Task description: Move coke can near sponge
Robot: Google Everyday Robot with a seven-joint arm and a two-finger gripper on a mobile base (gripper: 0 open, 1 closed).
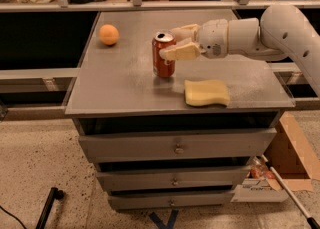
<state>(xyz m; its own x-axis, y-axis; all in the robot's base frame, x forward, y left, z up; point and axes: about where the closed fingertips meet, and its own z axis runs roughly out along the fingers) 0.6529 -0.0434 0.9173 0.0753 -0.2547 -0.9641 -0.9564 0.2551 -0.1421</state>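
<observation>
I am viewing a grey drawer cabinet (pixel 125 88) whose top is carrying every item. The white arm (pixel 290 28) is reaching in from the right, above the surface. The sponge (pixel 206 92) is lying flat near the front right edge. The coke can (pixel 163 63) is standing upright at mid-surface, near the sponge's back-left corner (a narrow gap is showing between them). The gripper (pixel 167 44) is clasping the can's upper part, one finger in front and one behind. An orange (pixel 109 34) is sitting well apart at back left, off the line between can and sponge.
</observation>
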